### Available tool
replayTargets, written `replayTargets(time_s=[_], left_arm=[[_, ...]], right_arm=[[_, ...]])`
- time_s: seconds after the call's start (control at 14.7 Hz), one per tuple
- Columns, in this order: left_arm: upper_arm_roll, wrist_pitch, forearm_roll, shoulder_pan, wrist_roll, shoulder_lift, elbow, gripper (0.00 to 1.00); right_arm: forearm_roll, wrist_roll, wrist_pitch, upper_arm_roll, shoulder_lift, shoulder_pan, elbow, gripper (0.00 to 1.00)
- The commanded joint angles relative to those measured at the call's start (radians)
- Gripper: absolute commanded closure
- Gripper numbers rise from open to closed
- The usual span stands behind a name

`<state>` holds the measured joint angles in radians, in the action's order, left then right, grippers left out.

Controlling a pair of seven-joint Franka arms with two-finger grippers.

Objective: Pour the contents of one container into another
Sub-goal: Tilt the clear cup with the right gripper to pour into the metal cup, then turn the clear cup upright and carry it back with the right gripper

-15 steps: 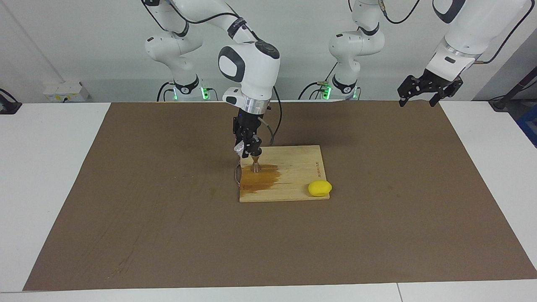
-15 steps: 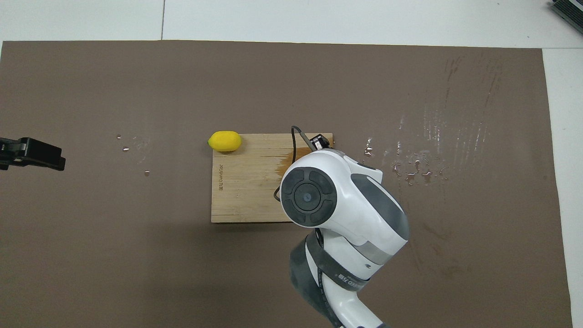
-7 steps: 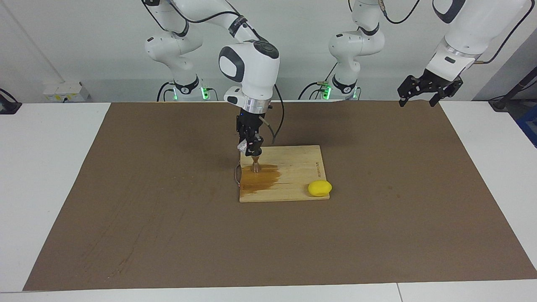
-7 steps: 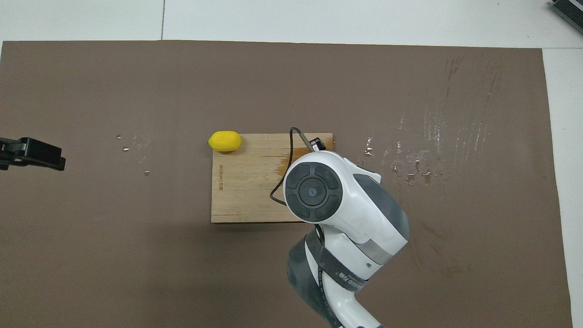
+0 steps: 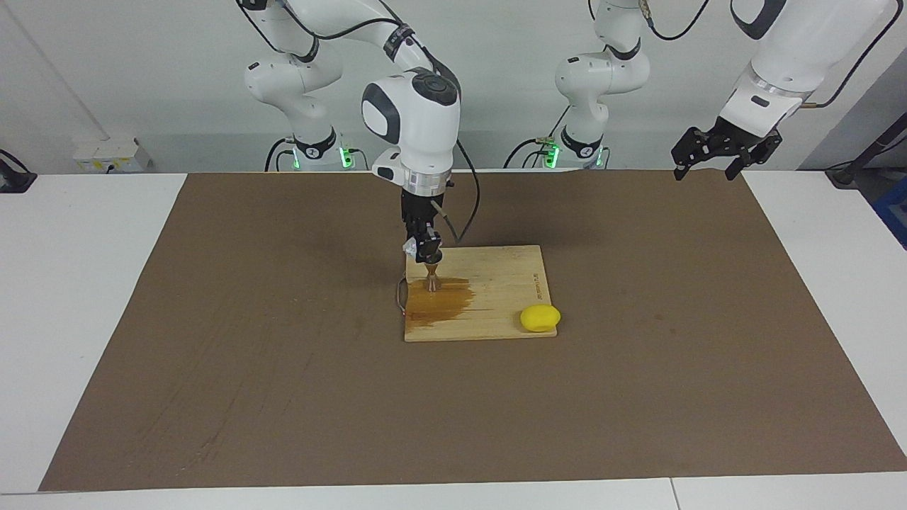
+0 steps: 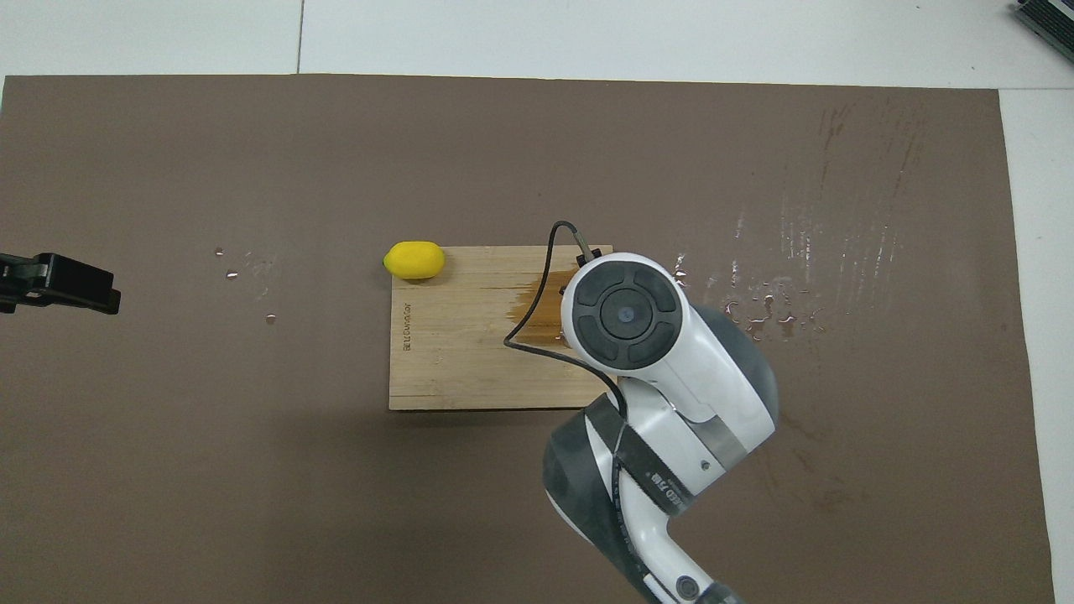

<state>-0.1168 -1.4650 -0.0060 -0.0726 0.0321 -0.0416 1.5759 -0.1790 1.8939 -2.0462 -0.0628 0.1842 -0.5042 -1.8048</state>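
Observation:
My right gripper (image 5: pixel 426 253) hangs straight down over the wooden board (image 5: pixel 496 283), shut on the small clear cup (image 5: pixel 409 246), which sticks out to one side of the fingers. Just under it the silver hourglass jigger (image 5: pixel 431 278) stands upright on the board, at the edge of a dark wet patch (image 5: pixel 439 303). In the overhead view the right arm's wrist (image 6: pixel 625 315) covers the cup, the jigger and the gripper. My left gripper (image 5: pixel 705 168) waits open and empty, raised over the mat's edge at the left arm's end (image 6: pixel 84 289).
A yellow lemon (image 5: pixel 540 318) (image 6: pixel 414 259) lies at the board's (image 6: pixel 453 352) corner toward the left arm's end, farther from the robots. Water drops (image 6: pixel 763 310) lie on the brown mat toward the right arm's end. A black cable (image 6: pixel 537 285) loops from the wrist.
The right arm's wrist has swung toward the right arm's end and stands more upright, while the gripper with the cup stays over the jigger. The left arm has not moved.

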Motion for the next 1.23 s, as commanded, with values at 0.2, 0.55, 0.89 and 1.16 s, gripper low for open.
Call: replayTargets(time_s=[0.2, 0.55, 0.89, 1.16], left_arm=[[-0.003, -0.008, 0.004, -0.006, 0.006, -0.026, 0.027, 0.0], [-0.003, -0.008, 0.004, -0.006, 0.006, -0.026, 0.027, 0.0], [-0.003, -0.008, 0.004, -0.006, 0.006, -0.026, 0.027, 0.0], [-0.003, -0.008, 0.004, -0.006, 0.006, -0.026, 0.027, 0.0]], right_arm=[[0.198, -0.012, -0.028, -0.008, -0.003, 0.091, 0.007, 1.0], [0.479, -0.13, -0.046, -0.008, -0.002, 0.214, -0.013, 1.0], [0.703, -0.213, -0.043, -0.008, -0.025, 0.341, -0.085, 1.0], [0.821, -0.291, -0.035, -0.008, -0.035, 0.443, -0.143, 1.0]])
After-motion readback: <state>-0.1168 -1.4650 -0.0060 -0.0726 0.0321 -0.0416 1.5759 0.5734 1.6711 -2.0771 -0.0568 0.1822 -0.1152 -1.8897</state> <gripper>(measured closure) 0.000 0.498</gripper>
